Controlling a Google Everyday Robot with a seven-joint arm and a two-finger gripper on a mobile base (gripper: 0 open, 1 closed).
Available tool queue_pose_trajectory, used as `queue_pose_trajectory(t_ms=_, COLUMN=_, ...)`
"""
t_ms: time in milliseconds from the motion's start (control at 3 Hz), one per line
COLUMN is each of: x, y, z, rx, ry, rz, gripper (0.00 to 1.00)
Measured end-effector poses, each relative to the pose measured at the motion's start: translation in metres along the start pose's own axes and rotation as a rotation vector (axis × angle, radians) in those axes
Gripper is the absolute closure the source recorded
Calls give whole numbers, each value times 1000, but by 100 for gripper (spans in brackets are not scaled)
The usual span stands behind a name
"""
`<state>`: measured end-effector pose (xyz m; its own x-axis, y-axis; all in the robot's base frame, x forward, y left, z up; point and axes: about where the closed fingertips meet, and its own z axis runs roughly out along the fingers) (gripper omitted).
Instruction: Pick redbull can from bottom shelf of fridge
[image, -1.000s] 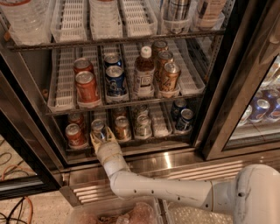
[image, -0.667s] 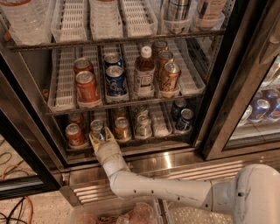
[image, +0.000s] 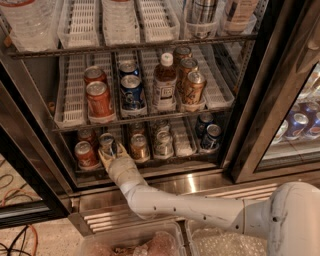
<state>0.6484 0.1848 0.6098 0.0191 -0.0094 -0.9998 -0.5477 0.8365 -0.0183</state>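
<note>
- Reaching up into the fridge (image: 257, 100) from the lower right, the white arm (image: 190, 207) ends in the pincer (image: 112, 153), which is at the front left of the bottom shelf (image: 183, 144).
- Pincer position: directly against the redbull can (image: 107, 143), at the lower front of the can body. The can's silver top shows just above the pincer.
- Pincer opening: closed. It has closed on the can.
- Redbull can location: upright on the bottom shelf, in the second lane from the left, at the front edge of the rack.
- Same shelf, left to right:
  - a red-orange can (image: 85, 154) just beside the redbull can on its left;
  - a gold-orange can (image: 139, 147) just beside it on its right;
  - a silver can (image: 163, 143);
  - two dark blue cans (image: 211, 136) at the far right.
- Rack above: a red-orange soda can (image: 99, 100), a blue can (image: 132, 91), a bottle (image: 164, 85) and gold cans (image: 193, 87), all upright.
- Below the bottom shelf, the arm crosses the steel base (image: 215, 181).
</note>
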Motion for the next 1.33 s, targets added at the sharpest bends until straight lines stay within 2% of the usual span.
queue_pose_trajectory(t_ms=333, x=-24, y=-1, z=11, rx=-60, ry=-20, rz=-41, gripper=100)
queue_pose_trajectory(t_ms=667, x=-38, y=0, z=-5, rx=-126, ry=-25, rz=-65, gripper=100)
queue_pose_trajectory(t_ms=1000, x=-46, y=0, z=-41, rx=-188, ry=-6, rz=-92, gripper=100)
queue_pose_trajectory(t_ms=1333, x=-46, y=-3, z=-82, rx=-234, ry=41, rz=-104, gripper=100)
